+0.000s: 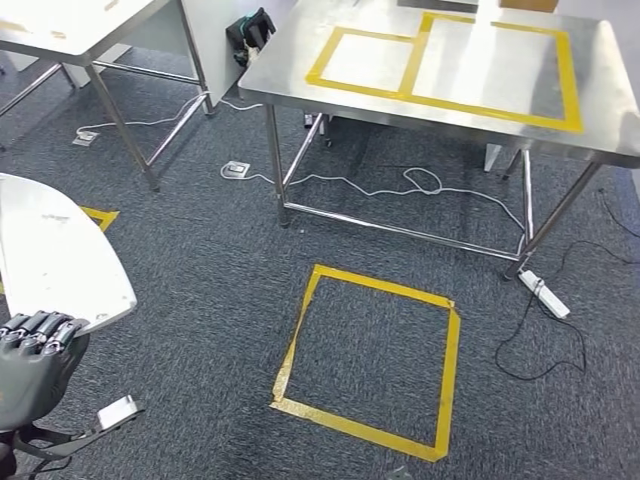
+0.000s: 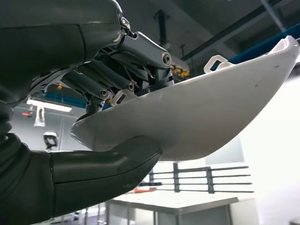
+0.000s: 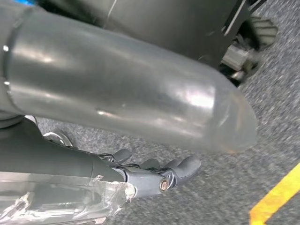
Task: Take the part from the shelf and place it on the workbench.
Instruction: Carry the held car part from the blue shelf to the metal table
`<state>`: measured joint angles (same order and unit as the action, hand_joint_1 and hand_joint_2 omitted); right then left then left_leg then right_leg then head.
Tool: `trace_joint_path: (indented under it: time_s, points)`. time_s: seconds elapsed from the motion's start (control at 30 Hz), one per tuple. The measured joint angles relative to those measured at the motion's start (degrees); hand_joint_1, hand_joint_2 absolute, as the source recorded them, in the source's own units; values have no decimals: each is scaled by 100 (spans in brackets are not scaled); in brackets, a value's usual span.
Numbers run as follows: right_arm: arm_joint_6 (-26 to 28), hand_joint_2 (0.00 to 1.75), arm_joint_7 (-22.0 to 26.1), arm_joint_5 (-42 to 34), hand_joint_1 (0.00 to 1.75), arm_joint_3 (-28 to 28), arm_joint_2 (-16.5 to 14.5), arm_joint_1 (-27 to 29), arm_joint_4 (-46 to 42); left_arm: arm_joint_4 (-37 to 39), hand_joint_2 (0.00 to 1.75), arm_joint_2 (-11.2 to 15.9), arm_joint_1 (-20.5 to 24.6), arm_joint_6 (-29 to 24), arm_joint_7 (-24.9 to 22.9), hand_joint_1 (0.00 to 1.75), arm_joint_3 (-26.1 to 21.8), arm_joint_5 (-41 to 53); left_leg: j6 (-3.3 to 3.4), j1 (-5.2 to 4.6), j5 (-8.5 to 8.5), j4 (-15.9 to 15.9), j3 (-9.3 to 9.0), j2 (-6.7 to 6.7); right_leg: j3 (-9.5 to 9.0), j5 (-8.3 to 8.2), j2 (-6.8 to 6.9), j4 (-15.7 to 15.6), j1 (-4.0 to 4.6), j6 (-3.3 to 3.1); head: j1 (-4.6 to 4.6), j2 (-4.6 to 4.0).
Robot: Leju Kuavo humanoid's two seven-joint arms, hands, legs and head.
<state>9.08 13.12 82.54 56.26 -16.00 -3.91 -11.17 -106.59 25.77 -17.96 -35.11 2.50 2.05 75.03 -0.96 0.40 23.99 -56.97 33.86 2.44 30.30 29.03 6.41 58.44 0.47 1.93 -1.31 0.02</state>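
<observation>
Dark grey carpet [image 1: 226,300] runs under everything we see, and nearest to us our left hand [image 1: 34,360] grips the white curved part [image 1: 53,255] low at our left side. In the left wrist view the thumb [image 2: 106,164] lies under the shell and the darker fingers [image 2: 106,84] fold over its top edge, a pinch that seems meant to keep the wide, light panel level while we walk. Our right hand [image 3: 155,176] hangs over the carpet with its fingers stretched out and nothing in it that we can see, though that view is blurred, so we say so with some caution. Just ahead on the floor lies a square of yellow tape [image 1: 370,350], likely the spot where we should stand. Beyond it is the steel workbench [image 1: 302,80], its top marked with yellow tape rectangles [image 1: 445,65] that probably show where the part belongs. White cables [image 1: 362,185] trail beneath the bench, with a power strip [image 1: 543,293] by its leg, worth avoiding underfoot. Farther left, another steel table [image 1: 83,30] stands apart.
</observation>
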Motion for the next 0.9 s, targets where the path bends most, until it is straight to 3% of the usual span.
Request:
trace_joint_path:
  time_s: [0.03, 0.1, 0.17, 0.2, 0.23, 0.33, 0.4, 0.53, 0.73, 0.9]
  points:
    - [-16, 0, 10, -27, 0, 0, 0, -5, 0, 7, 175, 8, 6, 21, 5, 150, 8, -39, 35, 14, -8, 9, -2, -50, 33, 88, -140, 117, -12, 32, 16, 0]
    - [-61, 0, -4, -75, 0, 1, 1, -4, 0, 17, 175, 31, 37, 82, 52, 150, 30, -152, 88, 30, -18, 15, 1, -135, 317, 414, -498, 724, -29, 75, 50, 0]
    - [-76, 0, -44, -92, 0, 2, 2, 11, 0, 43, 175, 56, 83, 162, 142, 150, 78, -287, 112, 22, -12, 11, 4, -225, 725, 694, -615, 1474, -29, 78, 60, 0]
    - [-58, 0, -56, -92, 0, 3, 2, 19, 0, 58, 175, 69, 98, 199, 186, 150, 104, -348, 117, 17, -7, 9, 0, -264, 846, 692, -622, 1642, -28, 71, 61, 0]
    - [-23, 0, -63, -87, 0, 4, 2, 23, 0, 73, 175, 82, 104, 226, 218, 150, 125, -396, 118, 15, -3, 7, -9, -299, 864, 573, -623, 1585, -27, 59, 60, 0]
    - [110, 0, -37, -66, 0, 1, 2, 16, 0, 90, 175, 114, 101, 254, 246, 150, 157, -459, 79, 8, 23, -2, -52, -368, 432, -73, -652, 497, -33, 17, 62, 0]
    - [185, 0, 22, -53, 0, -14, -1, 13, 1, 91, 175, 139, 98, 285, 247, 150, 174, -472, 46, -11, 37, -17, -50, -392, 242, -241, -686, 67, -44, -2, 61, 0]
    - [339, 0, 114, -42, 0, -48, -3, 26, 1, 91, 175, 180, 78, 362, 224, 150, 203, -486, 205, -29, -2, -1, -39, -397, 236, -271, -704, 23, -48, -15, 56, 0]
    - [507, 0, 160, -224, 0, -43, -25, 26, 0, 80, 175, 191, -92, 391, 86, 150, 205, -479, 109, -25, -27, 73, -59, -393, 250, -269, -705, 25, -41, -70, 57, 0]
    - [609, 0, 217, -346, 0, -34, -60, 29, 0, -20, 175, 226, -287, 449, -34, 150, 199, -462, 93, -44, -5, 55, -48, -393, 246, -271, -703, 16, -58, -48, 58, 0]
